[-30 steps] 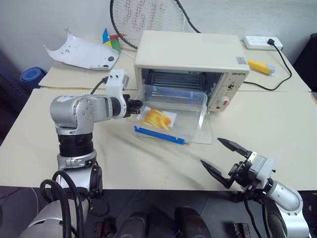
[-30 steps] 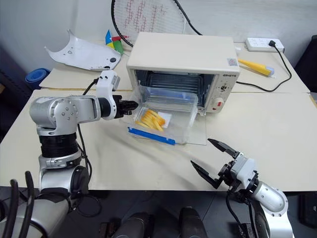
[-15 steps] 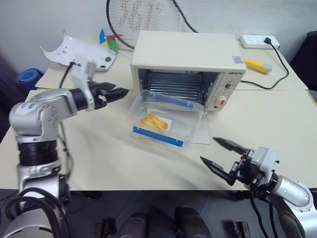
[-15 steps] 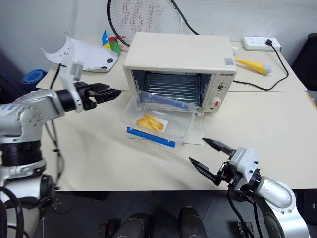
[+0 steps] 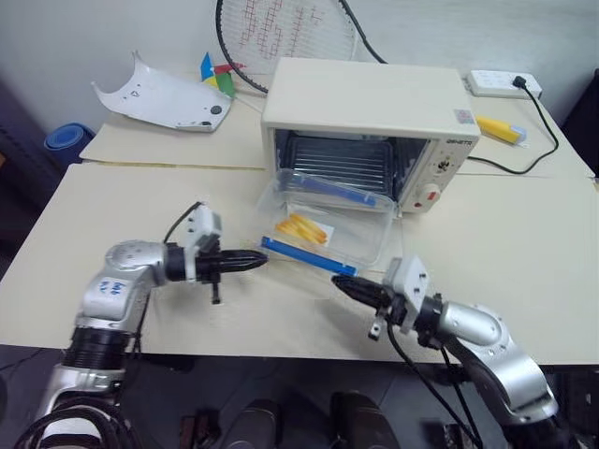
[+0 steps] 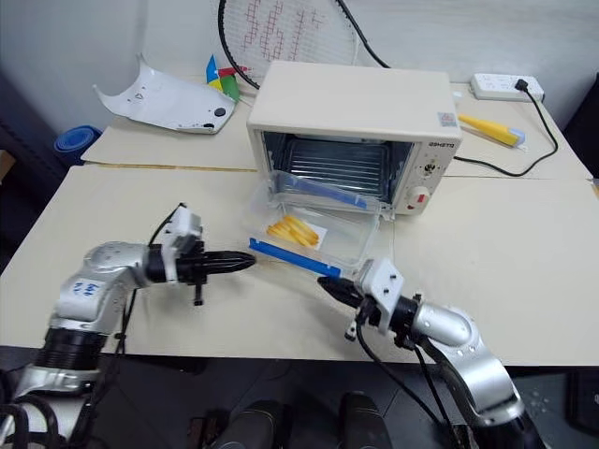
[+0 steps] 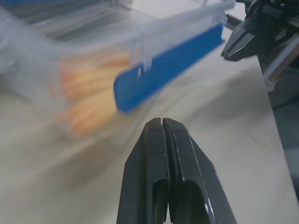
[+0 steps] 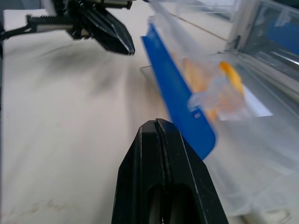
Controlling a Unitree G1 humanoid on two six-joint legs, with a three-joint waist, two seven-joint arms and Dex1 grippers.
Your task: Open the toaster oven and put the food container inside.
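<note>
Beside the food container (image 5: 328, 224), left gripper (image 5: 260, 259) and right gripper (image 5: 339, 282) are both closed, empty.

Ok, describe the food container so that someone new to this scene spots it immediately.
Find the toaster oven at the table's middle, its glass door dropped open. The food container sits on that door, in front of the opening: a clear box with blue clip strips and yellow food, unlike the opaque white shell far behind.

Lab/office: pushed-together tables (image 5: 524, 271), power strip (image 5: 500, 82), racket (image 5: 285, 28).
</note>
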